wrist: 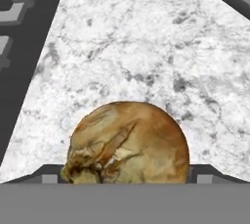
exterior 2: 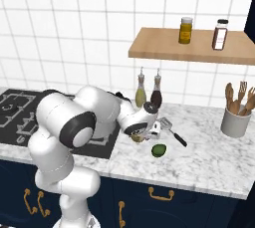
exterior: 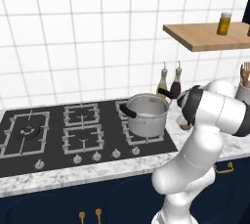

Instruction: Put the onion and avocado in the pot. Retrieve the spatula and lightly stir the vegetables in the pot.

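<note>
Brown, papery onion [wrist: 128, 142] sits on the marble counter [wrist: 146, 47], low between the fingertips [wrist: 49, 175] of the gripper [exterior 2: 144, 135]; jaws spread wide on both sides, no squeeze to be seen. Green avocado [exterior 2: 159, 150] lies just beside, near a spatula [exterior 2: 172, 131]. Farther back, shiny steel pot [exterior: 146, 114] stands on the stove [exterior: 73, 130].

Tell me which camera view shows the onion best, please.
The hand view: the onion lies close and large on the marble counter, between the finger tips. The right base view shows a small part of it under the gripper; the left base view barely shows it.
</note>
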You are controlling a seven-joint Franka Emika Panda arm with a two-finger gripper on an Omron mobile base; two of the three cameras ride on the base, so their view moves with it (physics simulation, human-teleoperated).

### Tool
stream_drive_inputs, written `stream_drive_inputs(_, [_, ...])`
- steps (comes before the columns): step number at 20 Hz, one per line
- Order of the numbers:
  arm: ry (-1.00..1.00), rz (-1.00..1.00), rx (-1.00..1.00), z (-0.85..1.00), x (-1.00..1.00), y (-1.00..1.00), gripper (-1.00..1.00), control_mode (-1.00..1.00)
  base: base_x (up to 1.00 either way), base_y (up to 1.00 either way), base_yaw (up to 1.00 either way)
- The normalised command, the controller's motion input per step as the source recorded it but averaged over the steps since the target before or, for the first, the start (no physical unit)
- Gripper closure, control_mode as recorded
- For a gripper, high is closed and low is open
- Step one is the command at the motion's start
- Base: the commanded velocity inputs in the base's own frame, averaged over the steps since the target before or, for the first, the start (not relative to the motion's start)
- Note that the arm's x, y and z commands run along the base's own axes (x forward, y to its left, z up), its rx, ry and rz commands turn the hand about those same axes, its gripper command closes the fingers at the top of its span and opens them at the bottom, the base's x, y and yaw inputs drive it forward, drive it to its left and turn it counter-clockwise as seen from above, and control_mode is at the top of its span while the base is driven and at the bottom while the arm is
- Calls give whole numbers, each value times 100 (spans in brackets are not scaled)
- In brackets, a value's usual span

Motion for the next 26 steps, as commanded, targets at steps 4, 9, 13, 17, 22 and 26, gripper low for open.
stream_drive_inputs(4, [0, 0, 0, 50, -63, 0, 100, -100, 0, 0, 0])
stream_drive_inputs(9, [6, 0, -3, 100, -59, 10, 100, -100, 0, 0, 0])
stream_drive_inputs(13, [1, 0, -5, 100, -69, 74, 100, -100, 0, 0, 0])
stream_drive_inputs(17, [0, 1, -12, 100, -46, 100, 100, -100, 0, 0, 0])
stream_drive_inputs(22, [1, 0, -17, 100, 25, 100, 100, -100, 0, 0, 0])
stream_drive_inputs(26, [7, 0, -9, 52, 71, 95, 100, -100, 0, 0, 0])
